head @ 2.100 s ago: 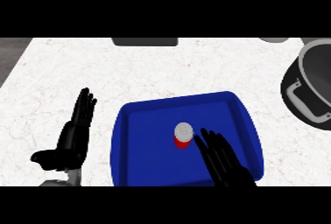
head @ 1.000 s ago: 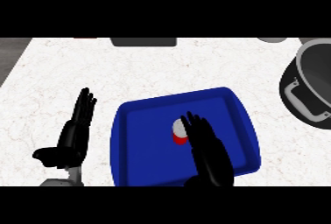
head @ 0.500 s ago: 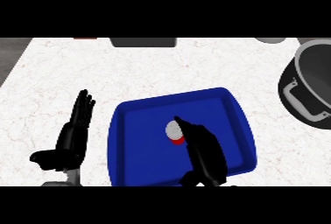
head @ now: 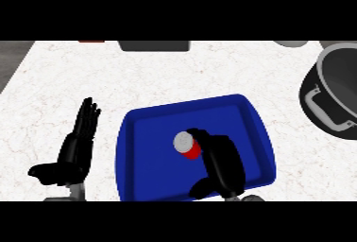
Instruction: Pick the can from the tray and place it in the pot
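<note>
A red can (head: 187, 144) with a grey top leans to the left in the middle of the blue tray (head: 155, 124). My right hand (head: 222, 163) comes up from the lower edge and lies against the can's right side. Its fingers curl round the can, and one fingertip shows just above the can's top. The lower right part of the can is hidden by the hand. The dark grey pot (head: 336, 90) stands at the right edge, well apart from the tray. My left hand (head: 75, 150) rests open on the counter left of the tray, fingers straight.
A dark flat object (head: 154, 46) lies at the counter's far edge, and a pale round item (head: 291, 43) shows at the far right. White marble counter (head: 209, 71) stretches between the tray and the pot.
My right hand has moved left across the tray to the can, and its fingers have curled round it. The left hand has stayed where it was.
</note>
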`<state>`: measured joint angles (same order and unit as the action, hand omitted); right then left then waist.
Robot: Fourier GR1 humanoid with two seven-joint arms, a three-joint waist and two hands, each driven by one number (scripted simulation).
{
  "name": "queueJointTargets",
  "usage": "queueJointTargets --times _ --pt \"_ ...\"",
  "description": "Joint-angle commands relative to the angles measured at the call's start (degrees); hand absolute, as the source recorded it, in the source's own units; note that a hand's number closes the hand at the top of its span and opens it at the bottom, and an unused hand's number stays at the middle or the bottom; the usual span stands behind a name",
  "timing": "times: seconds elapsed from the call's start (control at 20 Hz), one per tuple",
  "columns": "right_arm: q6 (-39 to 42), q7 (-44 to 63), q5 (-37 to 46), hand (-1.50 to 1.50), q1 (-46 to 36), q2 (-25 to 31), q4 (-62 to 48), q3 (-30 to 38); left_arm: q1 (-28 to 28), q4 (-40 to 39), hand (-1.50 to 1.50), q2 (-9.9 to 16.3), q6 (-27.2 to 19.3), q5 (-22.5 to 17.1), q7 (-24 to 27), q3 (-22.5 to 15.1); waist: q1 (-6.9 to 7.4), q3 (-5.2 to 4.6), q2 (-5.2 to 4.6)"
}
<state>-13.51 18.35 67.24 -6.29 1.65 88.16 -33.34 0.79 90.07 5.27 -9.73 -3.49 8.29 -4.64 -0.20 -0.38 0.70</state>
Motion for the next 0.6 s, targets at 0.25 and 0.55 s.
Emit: queueJointTargets --times 0.25,0.55 --pt "18.7 -9.3 -7.1 1.50 -1.0 12.2 -4.7 1.8 -1.4 1.5 0.00 0.0 -0.3 0.5 -2.1 0.0 0.65 0.33 -1.03" --pt "19.6 -10.7 -6.6 1.50 3.1 16.6 13.4 6.1 2.3 3.1 0.00 -0.8 0.1 0.9 -0.2 0.1 0.05 0.37 -0.58"
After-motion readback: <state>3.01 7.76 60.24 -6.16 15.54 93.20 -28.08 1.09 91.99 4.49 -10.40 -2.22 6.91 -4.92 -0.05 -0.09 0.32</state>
